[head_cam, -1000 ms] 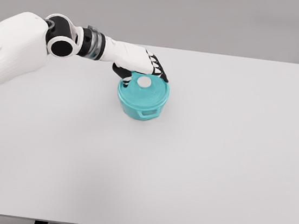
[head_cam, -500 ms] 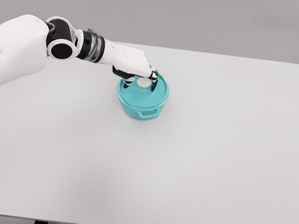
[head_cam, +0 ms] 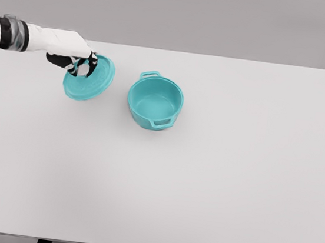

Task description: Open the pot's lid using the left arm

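Observation:
A teal pot (head_cam: 154,103) stands uncovered on the white table (head_cam: 234,166), its inside bare and a handle at front and back. Its teal lid (head_cam: 89,79) is off to the left, tilted and held above the table. My left hand (head_cam: 81,65) is shut on the lid's white knob, fingers curled over it. The left forearm reaches in from the picture's left edge. The right arm does not show.
The table's far edge runs just behind the lid and pot.
The left hand closed on the knob, lifted the lid off the pot and carried it left. The pot now stands uncovered; the arm has drawn back toward the left edge.

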You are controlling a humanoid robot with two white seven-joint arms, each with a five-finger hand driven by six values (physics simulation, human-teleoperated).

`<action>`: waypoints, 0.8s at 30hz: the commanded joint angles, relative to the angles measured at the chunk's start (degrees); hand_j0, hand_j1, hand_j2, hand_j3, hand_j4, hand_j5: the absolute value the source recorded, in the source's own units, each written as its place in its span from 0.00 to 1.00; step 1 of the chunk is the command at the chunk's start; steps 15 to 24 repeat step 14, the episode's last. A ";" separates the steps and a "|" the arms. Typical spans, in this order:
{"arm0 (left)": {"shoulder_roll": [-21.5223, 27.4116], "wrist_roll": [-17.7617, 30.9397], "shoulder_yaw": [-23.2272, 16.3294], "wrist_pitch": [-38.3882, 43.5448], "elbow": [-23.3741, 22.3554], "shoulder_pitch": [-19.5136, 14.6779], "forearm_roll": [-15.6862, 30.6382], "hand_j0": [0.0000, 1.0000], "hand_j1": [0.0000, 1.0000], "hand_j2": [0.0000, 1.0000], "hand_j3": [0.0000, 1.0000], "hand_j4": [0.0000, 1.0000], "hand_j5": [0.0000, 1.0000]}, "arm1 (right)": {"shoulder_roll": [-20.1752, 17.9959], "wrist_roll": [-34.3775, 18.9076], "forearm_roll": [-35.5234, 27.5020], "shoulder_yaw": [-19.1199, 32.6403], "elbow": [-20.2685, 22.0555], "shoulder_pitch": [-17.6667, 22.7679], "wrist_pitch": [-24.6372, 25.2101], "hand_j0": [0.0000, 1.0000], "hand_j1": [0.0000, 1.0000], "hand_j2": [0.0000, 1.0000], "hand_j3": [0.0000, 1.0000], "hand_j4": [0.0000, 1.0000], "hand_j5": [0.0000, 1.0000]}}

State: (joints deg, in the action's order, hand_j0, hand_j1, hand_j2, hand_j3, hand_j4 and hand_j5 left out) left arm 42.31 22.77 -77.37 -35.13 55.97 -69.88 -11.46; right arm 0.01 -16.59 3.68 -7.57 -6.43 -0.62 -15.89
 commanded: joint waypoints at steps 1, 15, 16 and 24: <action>2.25 -0.01 0.73 0.13 -5.34 0.00 0.30 0.31 0.31 0.31 0.31 0.31 0.31 | -0.01 -0.02 0.01 0.01 0.02 0.00 -0.02 1.00 1.00 1.00 1.00 1.00 1.00; 2.78 -0.10 3.27 0.13 5.73 3.25 4.16 1.00 1.00 1.00 1.00 1.00 1.00 | -0.01 -0.02 0.01 0.01 0.02 0.00 -0.02 1.00 1.00 1.00 1.00 1.00 1.00; 2.78 -0.10 3.27 0.13 5.73 3.25 4.16 1.00 1.00 1.00 1.00 1.00 1.00 | -0.01 -0.02 0.01 0.01 0.02 0.00 -0.02 1.00 1.00 1.00 1.00 1.00 1.00; 2.78 -0.10 3.27 0.13 5.73 3.25 4.16 1.00 1.00 1.00 1.00 1.00 1.00 | -0.01 -0.02 0.01 0.01 0.02 0.00 -0.02 1.00 1.00 1.00 1.00 1.00 1.00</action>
